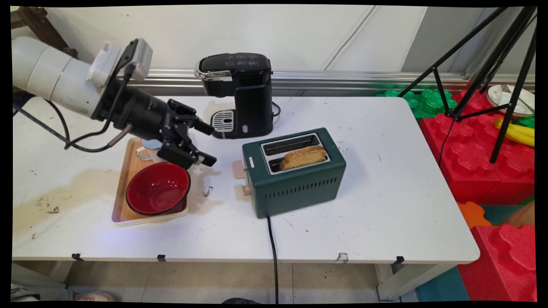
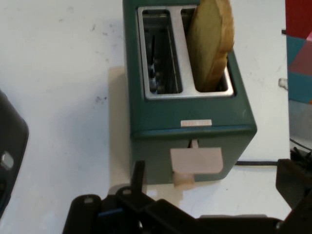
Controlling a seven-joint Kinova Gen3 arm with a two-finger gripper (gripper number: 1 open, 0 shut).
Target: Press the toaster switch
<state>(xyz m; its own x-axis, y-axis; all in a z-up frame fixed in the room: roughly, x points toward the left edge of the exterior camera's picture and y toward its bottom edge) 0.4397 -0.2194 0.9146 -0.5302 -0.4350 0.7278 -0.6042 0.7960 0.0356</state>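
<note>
My gripper [image 1: 209, 144] hangs open over the table, left of a dark green toaster [image 1: 295, 179], with nothing between its fingers. A slice of browned bread [image 1: 304, 157] stands in the toaster's nearer slot; the other slot is empty. The toaster's beige lever [image 1: 238, 169] and a small knob [image 1: 246, 189] face the gripper. In the hand view the toaster [image 2: 190, 122], bread [image 2: 209, 44] and lever [image 2: 196, 162] lie straight ahead, a short gap from the fingers [image 2: 139, 178].
A black coffee machine [image 1: 239, 94] stands behind the gripper. Under the hand, a wooden tray [image 1: 124, 214] holds a red bowl [image 1: 157, 188] and a partly hidden white mug [image 1: 147, 152]. The toaster's cord [image 1: 271, 239] runs off the front edge. Red foam blocks [image 1: 475, 158] and a tripod [image 1: 483, 64] stand on the right.
</note>
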